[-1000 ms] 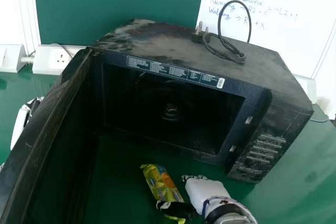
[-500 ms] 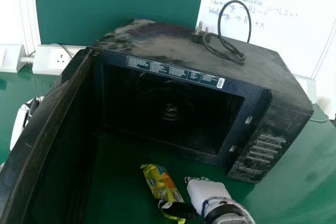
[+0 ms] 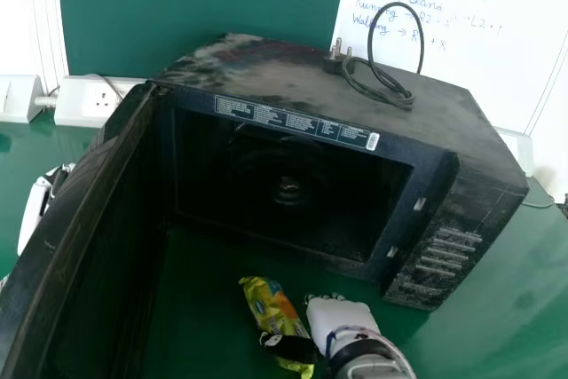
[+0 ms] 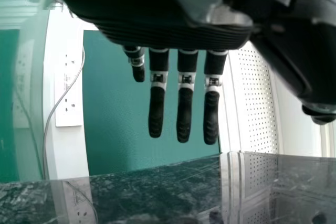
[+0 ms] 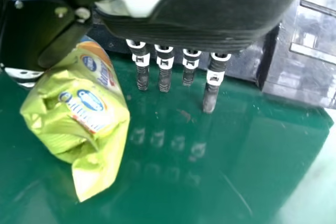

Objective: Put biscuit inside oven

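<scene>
In front of the oven (image 3: 293, 77), the biscuit packet (image 3: 269, 306) is overlapped by the right hand (image 3: 339, 315), fingers straight, presumably for grasping

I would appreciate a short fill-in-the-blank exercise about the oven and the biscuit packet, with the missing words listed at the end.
The door of the oven stands ____ rather than closed.
The plug rests on the ____ of the oven, not inside it.
The table on which the biscuit packet lies is coloured ____.
The hand next to the packet is the robot's ____ one.

Missing words: open; top; green; right.
</scene>
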`<control>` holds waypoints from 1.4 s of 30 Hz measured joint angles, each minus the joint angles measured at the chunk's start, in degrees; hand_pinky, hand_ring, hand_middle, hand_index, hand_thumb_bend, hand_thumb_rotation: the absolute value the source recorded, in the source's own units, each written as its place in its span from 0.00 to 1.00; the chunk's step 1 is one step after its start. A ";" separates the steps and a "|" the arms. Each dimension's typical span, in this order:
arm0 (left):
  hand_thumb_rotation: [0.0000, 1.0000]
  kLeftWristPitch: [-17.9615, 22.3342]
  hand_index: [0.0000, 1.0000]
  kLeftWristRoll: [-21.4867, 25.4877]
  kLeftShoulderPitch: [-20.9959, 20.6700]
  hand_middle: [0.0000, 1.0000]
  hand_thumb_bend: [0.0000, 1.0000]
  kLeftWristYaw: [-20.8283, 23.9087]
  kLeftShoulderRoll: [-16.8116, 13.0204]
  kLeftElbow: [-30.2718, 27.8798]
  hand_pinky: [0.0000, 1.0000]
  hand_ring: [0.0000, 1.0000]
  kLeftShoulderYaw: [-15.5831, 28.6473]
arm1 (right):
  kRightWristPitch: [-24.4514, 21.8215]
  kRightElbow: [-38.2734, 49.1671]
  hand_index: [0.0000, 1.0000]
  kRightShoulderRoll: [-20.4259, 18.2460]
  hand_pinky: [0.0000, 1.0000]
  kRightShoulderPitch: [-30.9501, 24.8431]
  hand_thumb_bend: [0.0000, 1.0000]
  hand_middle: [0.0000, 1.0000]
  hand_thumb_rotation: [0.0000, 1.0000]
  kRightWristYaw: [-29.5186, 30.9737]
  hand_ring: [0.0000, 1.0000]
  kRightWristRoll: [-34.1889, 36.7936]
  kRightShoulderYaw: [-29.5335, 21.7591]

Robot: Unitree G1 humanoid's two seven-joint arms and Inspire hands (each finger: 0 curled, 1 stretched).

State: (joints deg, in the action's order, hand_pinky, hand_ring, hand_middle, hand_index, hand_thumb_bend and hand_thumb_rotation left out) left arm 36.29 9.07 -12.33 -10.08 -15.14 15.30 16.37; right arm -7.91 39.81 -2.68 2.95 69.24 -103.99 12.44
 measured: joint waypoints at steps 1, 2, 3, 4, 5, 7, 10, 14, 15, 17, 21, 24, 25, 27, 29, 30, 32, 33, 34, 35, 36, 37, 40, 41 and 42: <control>0.07 0.00 0.49 0.00 0.03 0.58 0.51 0.00 0.00 -0.03 0.51 0.54 0.00 | -0.20 -0.21 0.94 -0.15 0.76 0.00 0.93 0.96 0.57 -0.33 0.87 -0.13 0.05; 0.07 -0.01 0.49 0.00 0.09 0.58 0.51 0.03 0.00 -0.08 0.51 0.54 0.00 | -0.54 -0.59 0.94 -0.24 0.76 -0.02 0.93 0.96 0.57 -1.09 0.87 -0.27 0.18; 0.07 -0.02 0.49 0.00 0.13 0.58 0.51 0.03 0.01 -0.15 0.51 0.54 0.00 | -0.77 -1.00 0.94 -0.24 0.76 -0.02 0.94 0.96 0.58 -1.72 0.88 -0.44 0.31; 0.07 -0.03 0.49 0.02 0.16 0.58 0.51 0.03 0.02 -0.24 0.51 0.54 0.00 | -0.90 -1.33 0.94 -0.24 0.76 0.00 0.94 0.96 0.58 -2.14 0.88 -0.63 0.43; 0.07 -0.06 0.49 0.06 0.18 0.58 0.51 0.03 0.05 -0.42 0.51 0.54 0.00 | -1.11 -1.75 0.94 -0.22 0.75 0.04 0.95 0.96 0.58 -2.71 0.87 -0.83 0.57; 0.07 -0.15 0.49 0.11 0.20 0.57 0.51 0.03 0.13 -0.72 0.50 0.54 0.00 | -1.68 -2.50 0.94 -0.20 0.75 0.14 0.95 0.96 0.58 -3.68 0.88 -1.11 0.84; 0.07 -0.52 0.49 0.35 0.27 0.57 0.51 0.02 0.27 -1.21 0.51 0.54 -0.02 | -2.42 -3.16 0.94 -0.18 0.74 0.21 0.94 0.97 0.57 -4.64 0.88 -1.17 1.04; 0.07 -1.10 0.49 0.63 0.37 0.57 0.51 0.01 0.57 -1.59 0.50 0.54 -0.07 | -3.18 -4.27 0.94 -0.15 0.73 0.25 0.94 0.96 0.57 -5.79 0.87 -1.16 1.20; 0.07 -1.13 0.49 0.59 0.40 0.57 0.51 0.02 0.66 -1.61 0.50 0.54 -0.07 | -3.42 -4.47 0.94 -0.14 0.73 0.27 0.95 0.96 0.58 -5.97 0.87 -1.22 1.31; 0.07 -1.13 0.49 0.55 0.41 0.57 0.51 0.02 0.76 -1.64 0.50 0.54 -0.09 | -3.69 -4.71 0.94 -0.11 0.74 0.30 0.95 0.97 0.58 -6.08 0.87 -1.41 1.54; 0.07 -1.15 0.49 0.41 0.43 0.57 0.51 0.05 0.82 -1.73 0.51 0.54 -0.08 | -4.08 -5.21 0.93 -0.01 0.74 -0.01 0.98 0.96 0.57 -6.44 0.88 -2.46 2.30; 0.07 -1.24 0.49 0.26 0.44 0.57 0.51 0.12 0.86 -1.79 0.50 0.54 -0.08 | -4.27 -5.53 0.93 0.20 0.76 -0.87 0.98 0.96 0.56 -7.80 0.88 -3.76 3.66; 0.07 -1.36 0.49 0.25 0.46 0.57 0.51 0.17 0.93 -1.88 0.50 0.54 -0.08 | -4.35 -5.49 0.93 0.25 0.76 -1.44 0.97 0.96 0.55 -8.36 0.89 -4.34 4.17; 0.07 -1.47 0.49 0.05 0.50 0.57 0.51 0.26 1.03 -2.10 0.50 0.54 -0.08 | -4.43 -5.40 0.94 0.41 0.79 -2.38 0.95 0.97 0.56 -9.02 0.91 -5.58 5.58; 0.07 -1.46 0.49 -0.07 0.50 0.57 0.51 0.27 1.03 -2.17 0.51 0.54 -0.08 | -4.37 -5.37 0.94 0.51 0.80 -2.68 0.93 0.97 0.57 -8.94 0.92 -6.31 6.50; 0.08 -1.46 0.49 -0.09 0.50 0.57 0.51 0.28 1.03 -2.18 0.51 0.54 -0.08 | -4.33 -5.38 0.93 0.58 0.80 -2.75 0.93 0.96 0.57 -8.66 0.92 -6.87 7.12; 0.07 -1.47 0.49 -0.33 0.51 0.57 0.51 0.38 1.03 -2.23 0.51 0.54 -0.08 | -4.29 -5.43 0.93 0.67 0.78 -2.70 0.93 0.96 0.57 -8.12 0.91 -7.67 8.01; 0.07 -1.54 0.49 -0.51 0.51 0.57 0.51 0.55 1.03 -2.29 0.51 0.54 -0.08 | -4.29 -5.42 0.92 0.70 0.77 -2.65 0.93 0.95 0.57 -7.85 0.90 -8.14 8.36; 0.07 -1.62 0.49 -0.53 0.52 0.57 0.51 0.68 1.04 -2.36 0.51 0.54 -0.08 | -4.28 -5.42 0.92 0.72 0.76 -2.62 0.93 0.95 0.57 -7.75 0.90 -8.33 8.59; 0.07 -1.66 0.49 -0.55 0.52 0.57 0.51 0.79 1.04 -2.44 0.51 0.54 -0.08 | -4.28 -5.41 0.92 0.74 0.75 -2.63 0.93 0.94 0.57 -7.68 0.89 -8.54 8.85; 0.07 -1.67 0.49 -0.63 0.52 0.57 0.51 0.83 1.04 -2.54 0.51 0.54 -0.08 | -4.28 -5.40 0.91 0.78 0.75 -2.64 0.94 0.93 0.57 -7.58 0.89 -8.93 9.21; 0.07 -1.72 0.49 -0.71 0.53 0.57 0.51 0.85 1.04 -2.69 0.51 0.54 -0.08 | -4.26 -5.38 0.90 0.82 0.75 -2.63 0.94 0.92 0.58 -7.55 0.88 -9.15 9.45; 0.07 -2.22 0.49 -0.73 0.57 0.57 0.51 1.06 1.11 -3.36 0.50 0.54 -0.09 | -3.97 -5.25 0.89 0.92 0.74 -2.59 0.95 0.91 0.57 -7.31 0.86 -9.26 10.16; 0.07 -2.25 0.49 -0.74 0.56 0.57 0.51 1.10 1.14 -3.45 0.50 0.54 -0.09 | -3.84 -5.15 0.88 0.96 0.73 -2.58 0.96 0.90 0.58 -7.26 0.85 -9.29 10.41; 0.07 -2.25 0.49 -0.76 0.57 0.57 0.51 1.11 1.15 -3.50 0.50 0.54 -0.08 | -3.73 -4.99 0.87 1.00 0.71 -2.61 0.96 0.89 0.59 -7.22 0.84 -9.29 10.59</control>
State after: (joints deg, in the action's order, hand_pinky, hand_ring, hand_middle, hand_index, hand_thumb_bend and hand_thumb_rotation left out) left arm 34.04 8.30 -11.76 -8.97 -13.99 11.79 16.29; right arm -11.64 34.81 -1.68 0.34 62.03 -113.28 23.03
